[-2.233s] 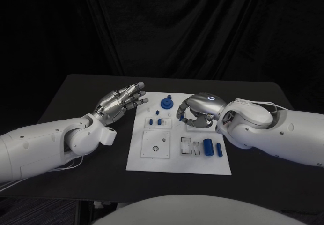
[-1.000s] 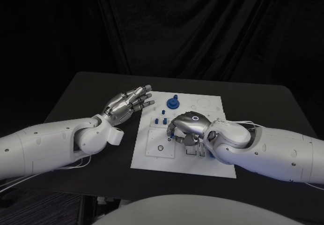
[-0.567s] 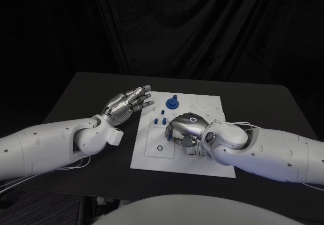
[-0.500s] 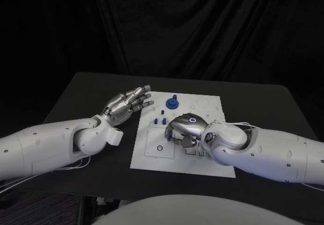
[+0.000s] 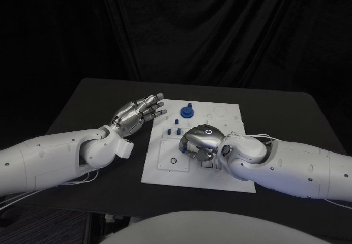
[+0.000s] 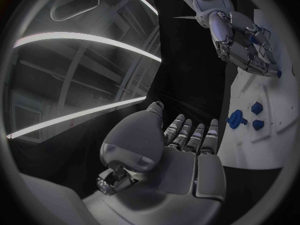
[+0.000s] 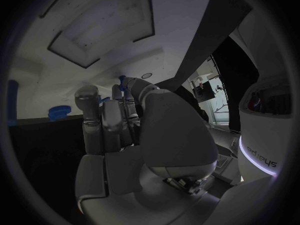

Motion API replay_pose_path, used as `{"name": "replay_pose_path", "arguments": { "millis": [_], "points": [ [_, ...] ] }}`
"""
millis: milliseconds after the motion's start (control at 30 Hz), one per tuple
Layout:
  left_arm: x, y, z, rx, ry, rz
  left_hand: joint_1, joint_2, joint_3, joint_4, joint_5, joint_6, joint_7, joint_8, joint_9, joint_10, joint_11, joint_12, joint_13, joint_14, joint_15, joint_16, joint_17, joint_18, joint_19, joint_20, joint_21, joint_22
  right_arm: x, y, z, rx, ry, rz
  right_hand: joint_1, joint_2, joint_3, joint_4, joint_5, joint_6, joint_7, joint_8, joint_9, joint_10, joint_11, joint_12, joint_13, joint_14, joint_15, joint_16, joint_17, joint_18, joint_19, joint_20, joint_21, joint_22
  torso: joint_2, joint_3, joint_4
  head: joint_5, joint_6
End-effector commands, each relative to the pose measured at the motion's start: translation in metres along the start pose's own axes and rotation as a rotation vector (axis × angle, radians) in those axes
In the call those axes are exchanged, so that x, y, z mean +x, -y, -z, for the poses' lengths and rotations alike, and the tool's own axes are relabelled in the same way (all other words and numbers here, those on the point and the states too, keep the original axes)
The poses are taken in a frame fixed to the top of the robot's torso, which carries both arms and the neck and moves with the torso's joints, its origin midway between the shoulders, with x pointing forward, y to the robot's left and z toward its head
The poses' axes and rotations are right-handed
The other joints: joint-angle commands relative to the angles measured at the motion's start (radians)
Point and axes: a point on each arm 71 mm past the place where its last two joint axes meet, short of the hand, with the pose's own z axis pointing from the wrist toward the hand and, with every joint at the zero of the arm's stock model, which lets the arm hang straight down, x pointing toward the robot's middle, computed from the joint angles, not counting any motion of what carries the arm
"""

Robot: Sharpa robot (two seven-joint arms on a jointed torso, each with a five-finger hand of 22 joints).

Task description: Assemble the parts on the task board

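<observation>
Black curtain (image 5: 212, 40) hangs behind black table (image 5: 95, 96).

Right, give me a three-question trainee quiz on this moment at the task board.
1. True or false: the left hand holds a blue part.
2. Which hand is over the task board? A) left B) right C) both
3. Fill in: the tall blue part stands near the board's ___ edge.

Key: 1 false, its fingers are spread and hold nothing. 2 B, the right hand. 3 far.

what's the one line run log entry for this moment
left hand: open, raised beside task board | right hand: curled over board middle, small blue part at fingertips | blue knob: standing at far edge
</observation>
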Motion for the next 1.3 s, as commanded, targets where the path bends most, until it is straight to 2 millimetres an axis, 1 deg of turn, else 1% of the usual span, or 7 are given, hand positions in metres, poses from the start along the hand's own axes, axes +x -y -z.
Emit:
{"name": "replay_pose_path", "arguments": {
  "millis": [33, 433, 600, 700, 900, 1067, 1300],
  "points": [
    [0.001, 0.006, 0.0, 0.093, -0.012, 0.017, 0.006, -0.002, 0.005, -0.001, 0.005, 0.006, 0.018, 0.006, 0.001, -0.001, 0.001, 0.003, 0.001, -0.002, 0.006, 0.005, 0.001, 0.01, -0.002, 0.006, -0.002, 0.003, 0.002, 0.0, 0.0, 0.011, -0.006, 0.005, 0.002, -0.007, 0.001, -0.005, 0.004, 0.003, -0.006, -0.007, 0.001, 0.014, -0.008, 0.004, 0.001, 0.006, -0.001, 0.006, 0.0, -0.016, 0.002, 0.0, 0.003, 0.092, 0.0, 0.0003, -0.0004, 0.001, 0.0],
    [0.001, 0.004, 0.0, 0.085, -0.013, 0.019, 0.006, -0.001, 0.006, -0.001, 0.006, 0.01, 0.018, 0.007, 0.002, -0.002, 0.001, 0.004, 0.001, -0.001, 0.007, 0.006, 0.001, 0.01, 0.0, 0.007, -0.001, 0.005, 0.005, 0.0, -0.002, 0.005, -0.013, 0.005, -0.008, -0.01, -0.001, -0.002, -0.013, -0.011, -0.002, -0.022, 0.0, 0.004, -0.004, -0.006, -0.003, 0.0, 0.002, 0.001, -0.009, -0.014, -0.006, 0.001, -0.009, 0.088, 0.0, 0.0003, -0.0015, 0.002, 0.0],
    [0.001, 0.004, 0.001, 0.083, -0.012, 0.019, 0.007, -0.001, 0.007, -0.002, 0.007, 0.012, 0.019, 0.007, 0.002, -0.002, 0.001, 0.003, 0.001, -0.001, 0.008, 0.006, 0.001, 0.009, 0.001, 0.007, 0.0, 0.005, 0.005, -0.001, -0.002, -0.002, -0.013, 0.005, -0.043, -0.03, -0.003, 0.027, -0.091, -0.096, 0.009, -0.097, -0.035, -0.059, 0.017, -0.045, -0.017, -0.01, 0.022, -0.002, -0.021, -0.014, -0.017, 0.017, -0.028, 0.081, -0.001, 0.0003, -0.0008, 0.002, 0.0],
    [0.001, 0.004, 0.001, 0.081, -0.011, 0.019, 0.009, 0.001, 0.011, -0.005, 0.009, 0.022, 0.021, 0.01, 0.003, -0.002, 0.003, 0.005, 0.001, -0.001, 0.009, 0.008, 0.001, 0.008, 0.004, 0.008, 0.001, 0.006, 0.006, -0.001, -0.002, -0.002, -0.018, 0.005, -0.075, -0.055, -0.055, 0.059, -0.141, -0.195, -0.025, -0.166, -0.078, -0.17, 0.048, -0.099, -0.041, -0.036, 0.048, -0.023, -0.058, -0.008, -0.041, 0.041, -0.08, 0.064, 0.0, 0.0008, -0.0003, 0.0, 0.0],
    [0.0, 0.004, 0.001, 0.077, -0.011, 0.019, 0.01, 0.002, 0.015, -0.008, 0.011, 0.043, 0.024, 0.015, 0.006, -0.002, 0.005, 0.007, 0.001, -0.001, 0.009, 0.01, 0.001, 0.007, 0.006, 0.008, 0.001, 0.005, 0.005, 0.001, -0.001, 0.001, -0.016, -0.009, -0.02, -0.044, -0.22, 0.134, -0.193, -0.274, -0.069, -0.217, -0.148, -0.279, 0.059, -0.13, -0.073, -0.05, 0.048, -0.031, -0.085, 0.0, -0.043, 0.049, -0.132, 0.049, 0.0, 0.0005, -0.0001, -0.003, 0.0],
    [-0.001, 0.004, 0.003, 0.076, -0.006, 0.016, 0.011, 0.003, 0.017, -0.008, 0.012, 0.051, 0.025, 0.017, 0.007, -0.002, 0.006, 0.008, 0.001, -0.001, 0.009, 0.01, 0.001, 0.007, 0.006, 0.008, 0.001, 0.004, 0.002, 0.004, 0.005, 0.0, 0.021, -0.028, 0.072, -0.079, -0.293, 0.269, -0.196, -0.361, -0.084, -0.228, -0.212, -0.353, 0.06, -0.152, -0.113, -0.043, 0.032, -0.026, -0.087, -0.001, -0.028, 0.034, -0.144, 0.05, 0.0, 0.0, -0.0011, -0.001, 0.0],
    [-0.003, 0.006, 0.006, 0.077, 0.004, 0.011, 0.011, 0.002, 0.018, -0.01, 0.012, 0.059, 0.026, 0.02, 0.009, -0.001, 0.007, 0.012, 0.002, 0.0, 0.009, 0.012, 0.002, 0.006, 0.008, 0.007, 0.002, 0.005, -0.025, 0.018, 0.023, 0.036, 0.087, -0.02, 0.111, -0.058, -0.283, 0.271, -0.154, -0.24, -0.056, -0.193, -0.198, -0.328, 0.061, -0.122, -0.118, -0.052, 0.038, -0.033, -0.1, 0.0, -0.033, 0.035, -0.169, 0.048, 0.0, 0.0001, 0.0, 0.001, 0.0]
  ]
}}
